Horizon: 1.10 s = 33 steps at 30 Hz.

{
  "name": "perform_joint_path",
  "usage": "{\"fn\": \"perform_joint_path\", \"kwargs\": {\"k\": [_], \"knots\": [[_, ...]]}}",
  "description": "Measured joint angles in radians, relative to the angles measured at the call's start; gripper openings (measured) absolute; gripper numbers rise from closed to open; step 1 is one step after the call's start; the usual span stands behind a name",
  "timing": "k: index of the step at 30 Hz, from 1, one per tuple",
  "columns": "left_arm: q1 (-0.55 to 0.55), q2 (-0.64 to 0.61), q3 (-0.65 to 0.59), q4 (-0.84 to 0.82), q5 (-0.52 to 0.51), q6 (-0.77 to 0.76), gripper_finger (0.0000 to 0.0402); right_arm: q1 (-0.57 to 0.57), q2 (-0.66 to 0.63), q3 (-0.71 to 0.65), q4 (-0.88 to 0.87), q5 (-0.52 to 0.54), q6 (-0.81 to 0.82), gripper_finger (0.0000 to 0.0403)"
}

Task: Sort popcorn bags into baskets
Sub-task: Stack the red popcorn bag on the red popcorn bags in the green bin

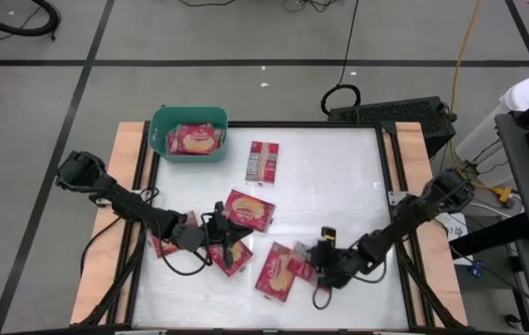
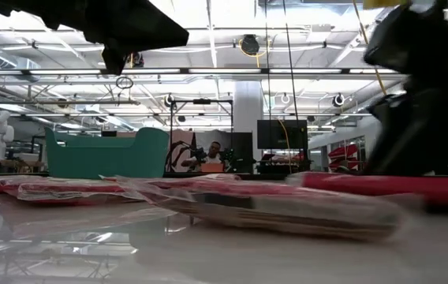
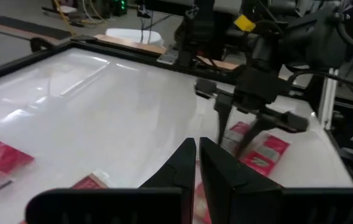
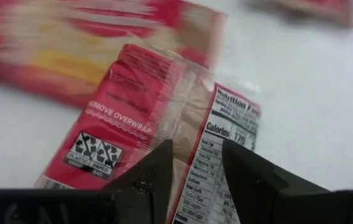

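Several red popcorn bags lie flat on the white table: one print side up (image 1: 263, 161), one picture side up (image 1: 249, 208), one under my left gripper (image 1: 231, 253) and two overlapping ones near the front (image 1: 281, 271). The teal basket (image 1: 188, 133) stands at the far left with bags inside. My left gripper (image 3: 198, 157) is shut and holds nothing; it hovers high over the left-centre bags (image 1: 235, 237) and points toward the right arm. My right gripper (image 4: 195, 163) stands open, slanting down over a bag lying print side up (image 4: 164, 118), its fingers astride the bag's middle seam (image 1: 313, 266). My right gripper comes at the print-side-up bag's middle (image 4: 192, 134) slanting from above and from the table's right, one finger (image 4: 155, 171) on either side of the seam. The bag lies flat, partly over another bag. I cannot tell whether the fingertips touch it.
A raised dark frame (image 1: 390, 177) and wooden borders edge the white table. Bare table stretches over the far right half (image 1: 339, 177). In the low view a flattened bag (image 2: 287, 207) lies close in front, and the basket (image 2: 106, 154) stands at the far left.
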Motion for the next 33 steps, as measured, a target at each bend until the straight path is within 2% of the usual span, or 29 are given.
{"fn": "perform_joint_path", "kwargs": {"k": [6,10,12,16,21,27,30,33], "knots": [[0.027,0.0,0.0,-0.011,-0.004,0.023,0.0024,-0.132,-0.018,-0.005,-0.043,0.113,-0.217,0.0132],[0.034,0.0,0.0,-0.02,-0.004,0.038,0.0024,-0.203,-0.104,-0.005,-0.036,0.114,-0.285,0.0132],[0.033,0.0,0.0,-0.035,-0.003,0.039,0.0024,-0.202,-0.159,-0.005,-0.033,0.068,-0.309,0.0134],[0.033,0.0,0.0,-0.07,-0.003,0.063,0.0024,-0.131,-0.242,-0.004,-0.077,-0.036,-0.306,0.0146],[0.051,0.0,0.0,-0.086,-0.002,0.113,0.0024,0.004,-0.228,-0.003,-0.116,-0.065,-0.227,0.0187],[0.085,0.0,0.0,-0.086,0.005,0.14,0.0024,0.127,-0.137,-0.003,-0.114,0.024,-0.239,0.0246],[0.092,0.0,0.0,-0.091,0.006,0.124,0.0024,0.148,-0.108,-0.007,-0.116,0.078,-0.239,0.0258],[0.094,0.0,0.0,-0.103,0.006,0.12,0.0024,0.139,-0.096,-0.024,-0.11,0.089,-0.238,0.026]]}}
